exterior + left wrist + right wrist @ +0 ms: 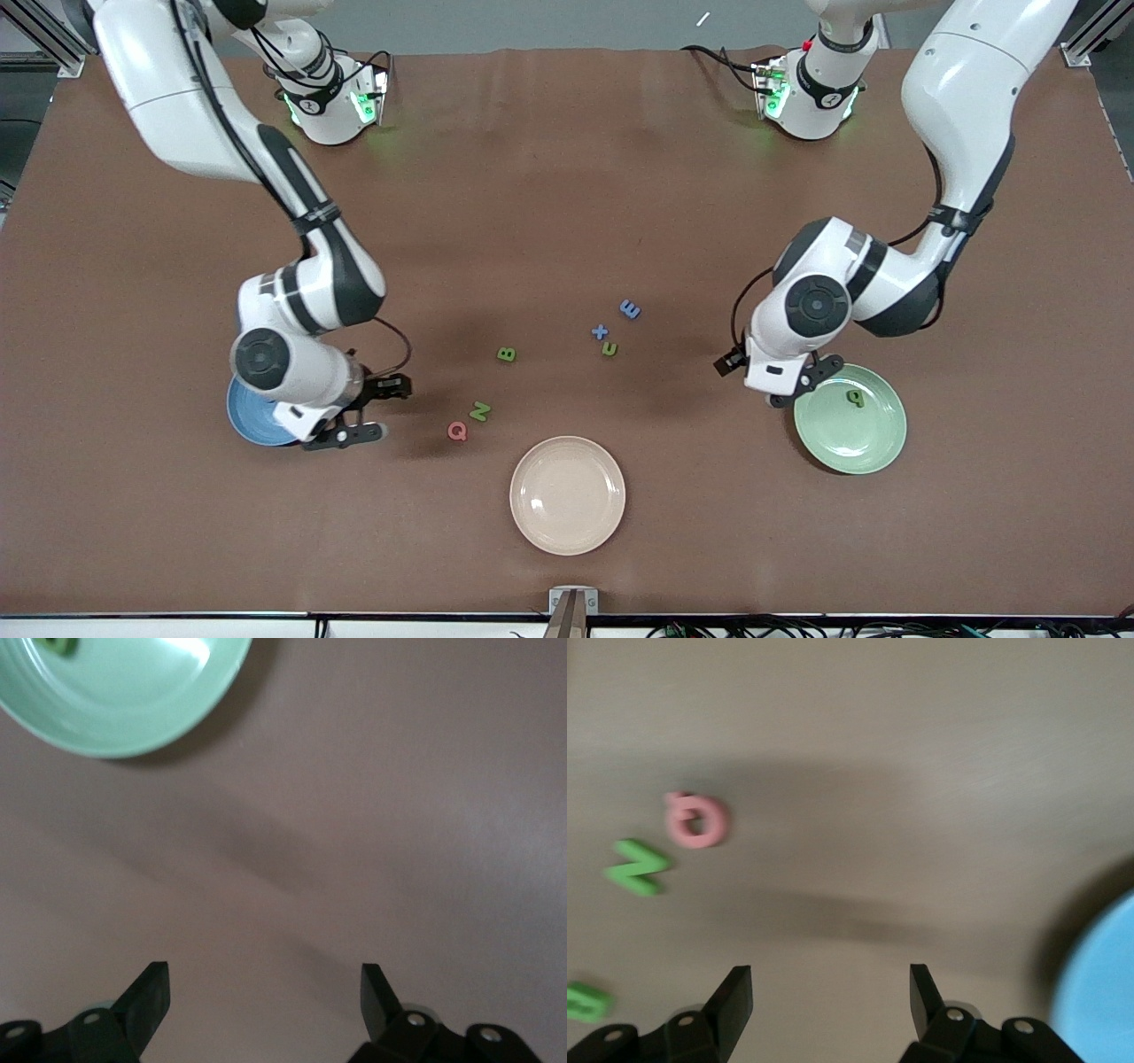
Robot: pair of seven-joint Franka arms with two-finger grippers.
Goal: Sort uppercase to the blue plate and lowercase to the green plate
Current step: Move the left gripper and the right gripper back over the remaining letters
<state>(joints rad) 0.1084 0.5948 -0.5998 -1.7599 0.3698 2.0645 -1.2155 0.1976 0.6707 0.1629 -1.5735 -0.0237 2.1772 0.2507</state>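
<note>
Cream plate (567,494): nearest the front camera, mid-table, nothing on it. Blue plate (252,416): toward the right arm's end, largely hidden under the right arm's wrist; its rim also shows in the right wrist view (1099,992). Right gripper (368,410): over the table at the blue plate's edge, fingers spread wide and holding nothing; the arm comes down from its base in a bent elbow, wrist turned sideways toward the table's middle. Pinkish-red Q (457,431) and green N (480,411): just beside each other on bare table, between the blue and cream plates. Green plate (850,419): toward the left arm's end, carrying the green b/p shape (854,398) just beyond its centre. Left gripper (802,381): well above the table, beside the green plate's edge nearest the table's middle, fingers wide apart and empty; forearm folded back from a sharply bent elbow. Green B (506,354): alone, farther from the camera than the N. Small green n/u shape (609,349), blue x (600,332), blue E-like letter (630,309): a loose cluster at mid-table, each successively farther, all on bare table.
</note>
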